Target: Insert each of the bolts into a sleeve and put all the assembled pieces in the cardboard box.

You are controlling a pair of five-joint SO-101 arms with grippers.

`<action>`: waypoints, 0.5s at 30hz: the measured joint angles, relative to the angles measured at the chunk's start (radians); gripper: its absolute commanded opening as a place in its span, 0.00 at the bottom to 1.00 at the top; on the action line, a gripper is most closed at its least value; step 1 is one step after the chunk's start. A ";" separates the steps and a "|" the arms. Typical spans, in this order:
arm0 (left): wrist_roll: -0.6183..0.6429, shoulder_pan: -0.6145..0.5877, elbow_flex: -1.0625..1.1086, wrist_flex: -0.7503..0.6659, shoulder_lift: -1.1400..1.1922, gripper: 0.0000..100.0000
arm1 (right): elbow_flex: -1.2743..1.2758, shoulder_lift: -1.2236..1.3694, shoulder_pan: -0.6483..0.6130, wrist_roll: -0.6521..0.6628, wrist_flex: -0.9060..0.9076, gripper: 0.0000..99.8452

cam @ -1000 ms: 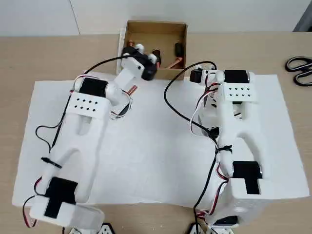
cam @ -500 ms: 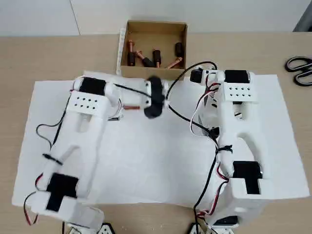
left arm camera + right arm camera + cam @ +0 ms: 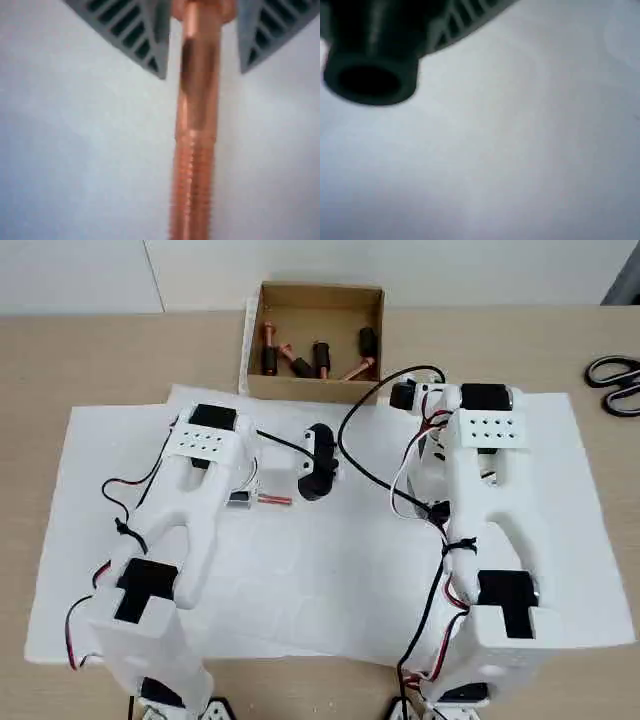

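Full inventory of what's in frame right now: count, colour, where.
cardboard box: 1, brown, far side of the table
bolt-and-sleeve pieces: roughly 5, copper and black, inside the box
bolt: 1, copper, in the left gripper, above the paper
sleeve: 1, black, at the right gripper, above the paper
paper: 1 sheet, white, under both arms
scissors: 1 pair, black handles, table's right edge
table: 1, light wood
arms: 2, white, side by side
left gripper: grey fingers, closed on the bolt's head
right gripper: grey, holding the sleeve
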 measured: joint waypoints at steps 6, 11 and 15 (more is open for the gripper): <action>0.000 -0.025 -0.049 0.000 0.000 0.10 | 0.000 0.000 0.000 0.000 0.000 0.00; 0.018 -0.068 -0.153 0.000 0.000 0.10 | 0.000 0.000 0.000 0.000 0.000 0.00; 0.081 -0.109 -0.255 0.011 0.000 0.10 | 0.000 0.000 0.000 0.000 0.000 0.00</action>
